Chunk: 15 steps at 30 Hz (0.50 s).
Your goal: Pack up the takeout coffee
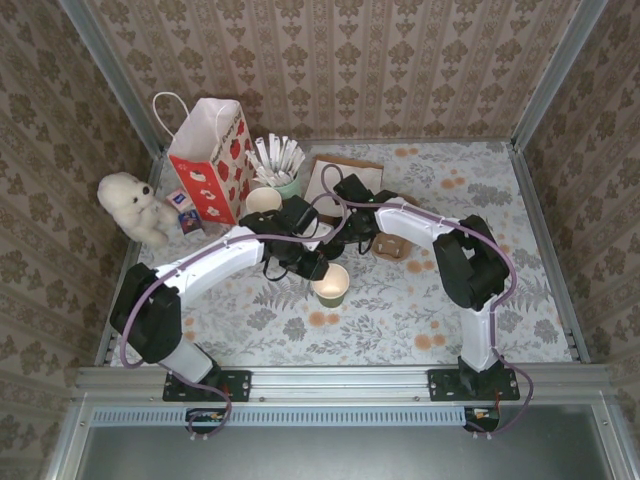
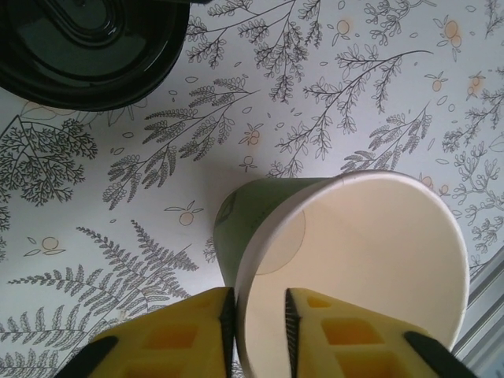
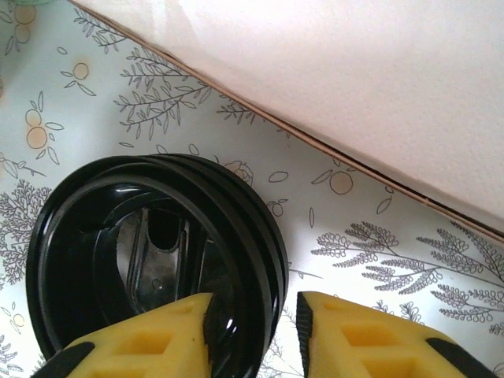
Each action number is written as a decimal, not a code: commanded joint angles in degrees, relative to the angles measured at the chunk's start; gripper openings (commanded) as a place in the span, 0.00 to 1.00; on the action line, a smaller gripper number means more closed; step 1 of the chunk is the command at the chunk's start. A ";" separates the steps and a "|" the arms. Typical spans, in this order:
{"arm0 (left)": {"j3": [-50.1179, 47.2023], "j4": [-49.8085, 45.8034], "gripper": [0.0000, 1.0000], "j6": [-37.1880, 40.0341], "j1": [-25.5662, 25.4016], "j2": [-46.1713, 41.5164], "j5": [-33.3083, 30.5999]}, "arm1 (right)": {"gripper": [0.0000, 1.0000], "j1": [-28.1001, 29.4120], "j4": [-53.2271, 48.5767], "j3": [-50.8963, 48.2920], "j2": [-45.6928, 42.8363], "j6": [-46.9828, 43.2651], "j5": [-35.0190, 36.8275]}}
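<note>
- Yellow left fingers (image 2: 173, 339) straddle the near rim of the cup (image 2: 346, 268). One pad lies against the green outer wall and the other sits inside the mouth. A sliver of cream lining shows between that pad and the rim, so they are released, not pinching.
- The cup stands upright on the table (image 2: 315, 94) with its mouth open and no lid on. The inside looks cream and empty.
- Black lids (image 3: 150, 260) lie nested in a stack at the right fingers (image 3: 370, 339). One pad is inside the top lid's bowl and the other is outside the stack's edge. A thin strip of table shows beside the outer pad, so they stand apart and are not yet clamped.
- From the left fingers, the lids lie ahead and to the left, apart from the cup.
- The cup is probably very light, with a thin paper wall that dents easily. The rolled rim is its stiffest part, so a gentle pinch there suits it while it is empty.
- The lids look glossy and slick. Because they are nested, several may lift together, so the hold should take the top lid's edge alone.
- Once lidded, the cup is better held around the body, below the lid, with light pressure.
</note>
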 commanded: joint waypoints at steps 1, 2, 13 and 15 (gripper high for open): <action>-0.03 0.45 0.33 0.53 0.20 -1.69 3.04 | 0.32 0.60 -0.67 2.01 1.11 -1.43 -0.10; -0.20 1.00 0.35 0.36 0.60 -2.44 3.78 | 0.32 0.68 -0.72 2.20 1.36 -1.53 -0.01; -8.88 13.05 0.78 -9.25 10.64 -15.67 6.26 | 0.19 1.88 -2.61 4.46 2.40 -3.56 2.24; -10.11 13.48 0.81 -11.68 12.59 -17.05 2.88 | 0.15 2.44 -2.60 4.46 1.93 -4.52 3.68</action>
